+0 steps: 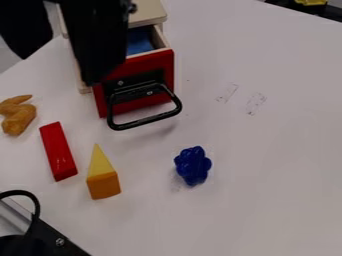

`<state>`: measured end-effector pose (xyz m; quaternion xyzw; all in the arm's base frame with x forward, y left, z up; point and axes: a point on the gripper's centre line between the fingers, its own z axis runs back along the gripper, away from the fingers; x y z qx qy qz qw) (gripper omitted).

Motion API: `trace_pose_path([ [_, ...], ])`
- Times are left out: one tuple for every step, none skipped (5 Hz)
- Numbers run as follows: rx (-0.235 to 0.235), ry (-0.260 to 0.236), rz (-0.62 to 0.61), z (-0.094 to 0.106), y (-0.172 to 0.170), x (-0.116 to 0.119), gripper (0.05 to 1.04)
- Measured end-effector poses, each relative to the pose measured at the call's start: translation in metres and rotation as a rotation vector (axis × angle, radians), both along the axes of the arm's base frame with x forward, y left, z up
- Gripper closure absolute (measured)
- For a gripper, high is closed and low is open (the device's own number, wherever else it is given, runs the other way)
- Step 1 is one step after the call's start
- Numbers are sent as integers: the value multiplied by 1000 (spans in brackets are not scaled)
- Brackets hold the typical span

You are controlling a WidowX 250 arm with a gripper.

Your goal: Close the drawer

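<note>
My black gripper (95, 47) hangs down from the top edge at the upper left, in front of the left part of the drawer unit, hiding some of it. The wooden drawer unit (147, 12) has a light top. Its drawer (163, 62), with a red front, stands pulled out, and something blue (139, 40) shows inside. A black loop handle (148, 119) sticks out from the drawer front toward the camera. The gripper's lower end overlaps the drawer's upper left edge in view; whether they touch is unclear.
A brown figure (19, 116), a red block (58, 151) and a yellow-and-orange wedge (102, 180) lie at left on the white table (267, 150). A dark blue bumpy object (193, 166) sits near the middle. Black hardware (47, 235) occupies the bottom left corner.
</note>
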<state>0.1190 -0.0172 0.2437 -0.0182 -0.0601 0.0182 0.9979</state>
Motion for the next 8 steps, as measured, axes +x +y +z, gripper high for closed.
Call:
trace_pose_path([
  [2,14,2,-4,0,-1,85],
  [-7,10,6,-13,3,5,85],
  [-7,24,57,-19,10,18,85],
  [-12,12,119,-27,18,36,85],
  [-58,26,222,-44,26,50,85],
  [-48,53,279,-62,32,67,85],
  [-54,34,334,-77,37,82,85],
  [-54,20,385,-92,41,100,85],
])
